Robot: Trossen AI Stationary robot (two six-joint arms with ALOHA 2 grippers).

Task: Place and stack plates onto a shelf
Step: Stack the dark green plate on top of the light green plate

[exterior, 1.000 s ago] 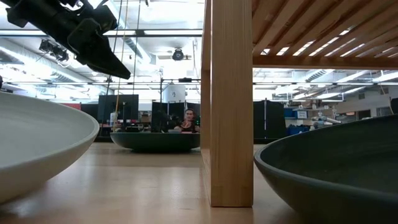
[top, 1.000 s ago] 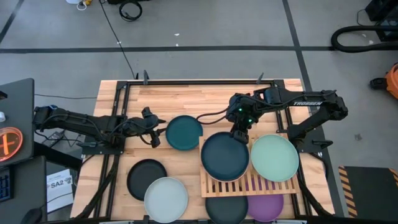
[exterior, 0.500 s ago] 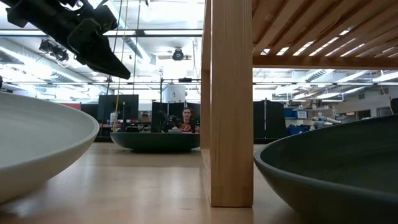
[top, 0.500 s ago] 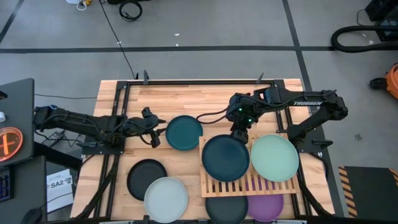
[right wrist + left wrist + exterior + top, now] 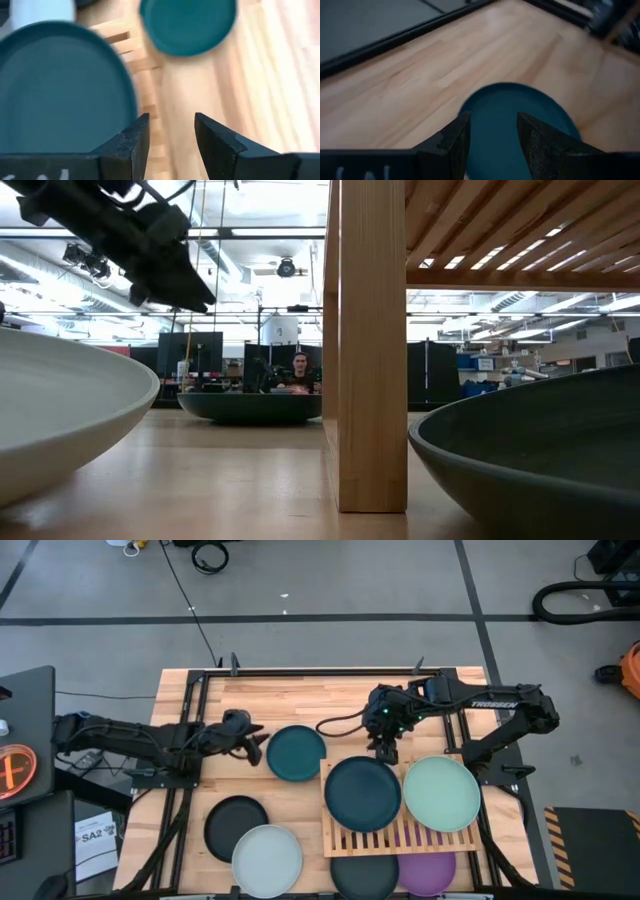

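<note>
My left gripper [image 5: 252, 743] [image 5: 492, 120] hovers open just left of the teal plate [image 5: 296, 752] [image 5: 520, 117], which lies flat on the table; the low view shows the gripper [image 5: 165, 265] raised above it. My right gripper [image 5: 385, 750] [image 5: 170, 120] is open at the far rim of the dark teal plate [image 5: 362, 793] [image 5: 55, 90], touching nothing. That plate and the mint plate [image 5: 441, 793] lie side by side on the slatted wooden shelf [image 5: 400, 837].
A black plate [image 5: 236, 827] and a pale blue-grey plate [image 5: 267, 860] lie on the table near its near-left part. A dark plate [image 5: 365, 876] and a purple plate [image 5: 427, 873] sit below the shelf. The shelf's leg [image 5: 370, 340] stands mid-table; a person sits far behind.
My right gripper has drawn back a little toward the table's far edge, off the dark teal plate, which stays on the shelf. My left gripper has shifted slightly toward the far edge and turned beside the teal plate.
</note>
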